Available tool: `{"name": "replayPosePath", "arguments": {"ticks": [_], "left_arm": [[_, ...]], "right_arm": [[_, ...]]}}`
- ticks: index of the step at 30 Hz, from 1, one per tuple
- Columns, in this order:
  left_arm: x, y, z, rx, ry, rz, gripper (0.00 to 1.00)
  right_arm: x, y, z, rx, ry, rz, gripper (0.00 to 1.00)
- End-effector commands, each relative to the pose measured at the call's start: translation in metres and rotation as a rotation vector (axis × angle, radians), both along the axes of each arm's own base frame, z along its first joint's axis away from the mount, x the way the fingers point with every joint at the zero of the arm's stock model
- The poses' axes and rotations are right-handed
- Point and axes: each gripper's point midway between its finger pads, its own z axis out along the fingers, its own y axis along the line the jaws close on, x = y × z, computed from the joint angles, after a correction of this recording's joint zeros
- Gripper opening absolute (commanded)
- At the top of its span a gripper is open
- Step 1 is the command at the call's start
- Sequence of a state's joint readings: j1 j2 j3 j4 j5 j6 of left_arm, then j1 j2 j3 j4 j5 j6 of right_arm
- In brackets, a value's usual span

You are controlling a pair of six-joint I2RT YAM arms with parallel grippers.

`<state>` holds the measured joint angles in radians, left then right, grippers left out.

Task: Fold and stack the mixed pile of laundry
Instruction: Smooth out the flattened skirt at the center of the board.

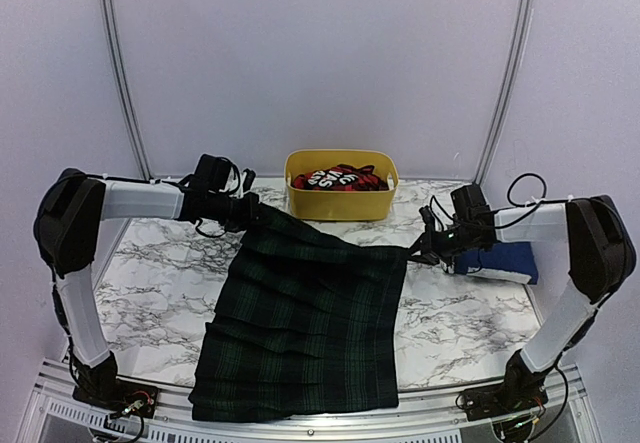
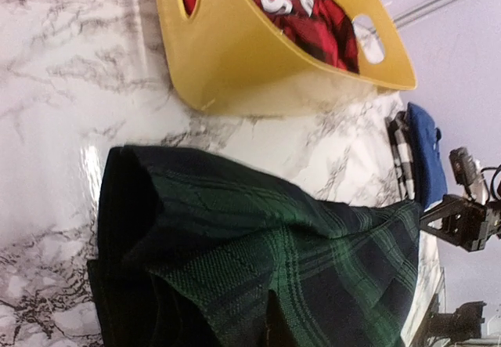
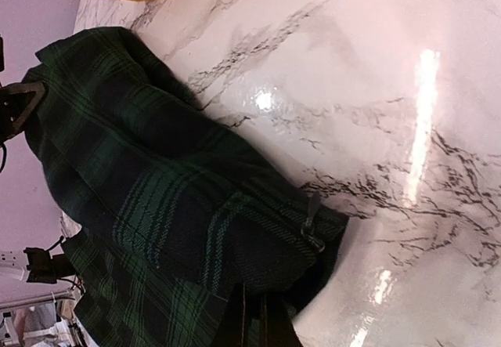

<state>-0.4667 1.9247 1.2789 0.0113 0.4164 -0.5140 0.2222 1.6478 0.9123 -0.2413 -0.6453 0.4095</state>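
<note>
You see a shiny marble table (image 1: 160, 283) with pale walls (image 1: 320, 53) and two grey poles (image 1: 120, 63) behind it.

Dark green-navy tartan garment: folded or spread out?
Spread out, unfolded: the dark green-navy tartan garment stretches full-width between the left pincer and right pincer, each shut on a top corner.

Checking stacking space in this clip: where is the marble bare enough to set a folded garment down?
Bare marble lies left of the tartan garment, and right of it, nearer than the navy blue garment. Crowded: the far middle, where the garment's raised edge meets the yellow tub.
</note>
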Motion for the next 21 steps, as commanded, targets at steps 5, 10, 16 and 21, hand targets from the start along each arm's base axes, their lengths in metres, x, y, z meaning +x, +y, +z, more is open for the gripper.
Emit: {"name": "replayPosePath", "arguments": {"ticks": [5, 10, 16, 21], "left_arm": [[0.062, 0.02, 0.032, -0.093, -0.128, 0.213, 0.2], [0.084, 0.053, 0.014, -0.017, -0.104, 0.378, 0.67], [0.053, 0.072, 0.064, 0.104, -0.251, 0.311, 0.89], [-0.017, 0.037, 0.073, 0.099, -0.288, 0.014, 0.8]], "right_arm": [[0.03, -0.029, 0.014, -0.041, -0.116, -0.104, 0.0], [0.063, -0.041, 0.005, -0.13, -0.144, -0.147, 0.1], [0.069, -0.051, 0.035, -0.234, -0.191, -0.124, 0.49], [0.031, -0.004, 0.089, -0.116, -0.332, 0.032, 0.41]]}}
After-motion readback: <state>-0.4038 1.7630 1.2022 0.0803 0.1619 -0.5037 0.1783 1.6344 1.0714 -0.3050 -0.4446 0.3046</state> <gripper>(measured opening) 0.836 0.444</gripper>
